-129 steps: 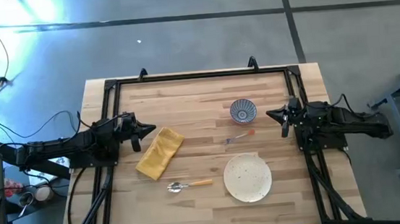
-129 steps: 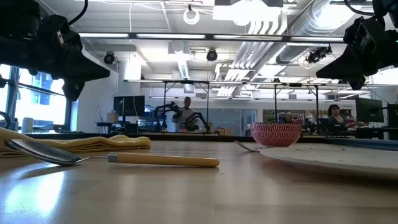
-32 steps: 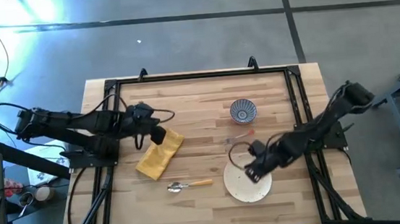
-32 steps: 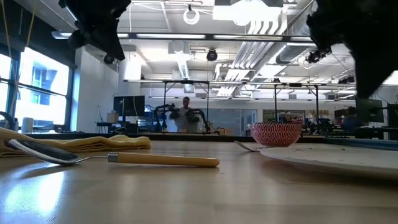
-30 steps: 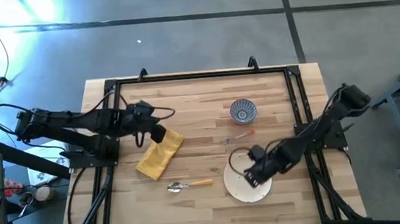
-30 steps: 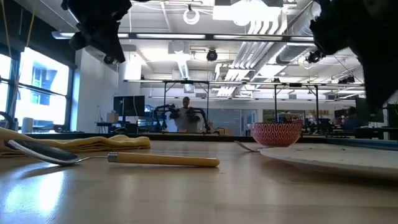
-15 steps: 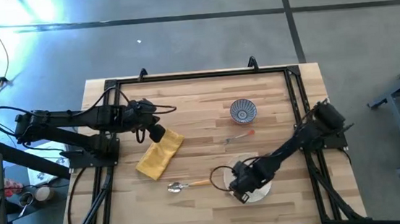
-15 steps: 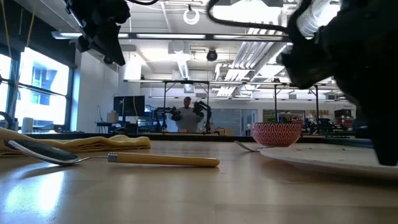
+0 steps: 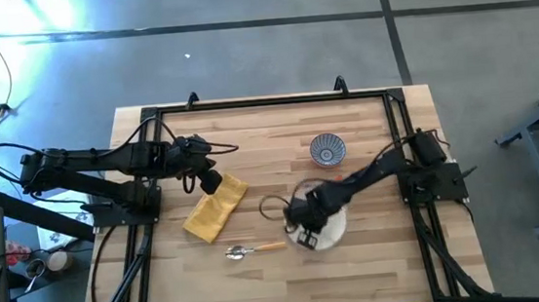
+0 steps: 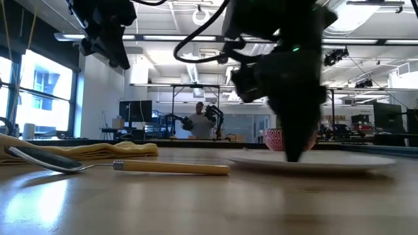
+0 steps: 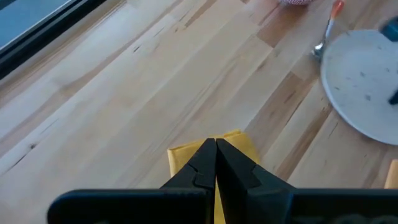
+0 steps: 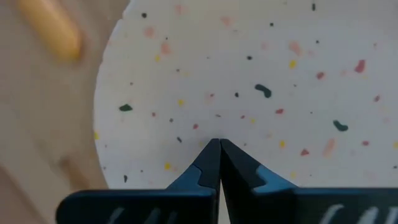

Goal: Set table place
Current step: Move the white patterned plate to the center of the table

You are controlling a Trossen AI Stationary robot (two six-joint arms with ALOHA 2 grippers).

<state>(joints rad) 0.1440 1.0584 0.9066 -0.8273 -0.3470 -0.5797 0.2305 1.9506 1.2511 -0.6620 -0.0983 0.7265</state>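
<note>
Both jaws pinched shut: right gripper [image 12: 219, 144] tip-down on plate [image 12: 261, 81], left gripper [image 11: 216, 144] over napkin [image 11: 239, 144]

Cream, mustard and blue against pale wood under two dark arms.

The worktop [image 9: 259, 137] is light butcher-block wood, striped in tan and honey, framed by black rail. The plate [image 12: 249, 93] is cream, speckled with red, yellow, black and dark green flecks. The napkin [image 9: 213, 207] is mustard yellow. The bowl [image 9: 327, 150] shows a blue-and-white pattern inside from above and a red-and-white scale pattern outside in the low view. The spoon [image 9: 254, 250] has a silver bowl and a yellow handle; the fork [image 11: 328, 28] has an orange handle. The left pincer [image 11: 215, 163] and right pincer [image 12: 219, 163] are both black. The floor around is grey.
</note>
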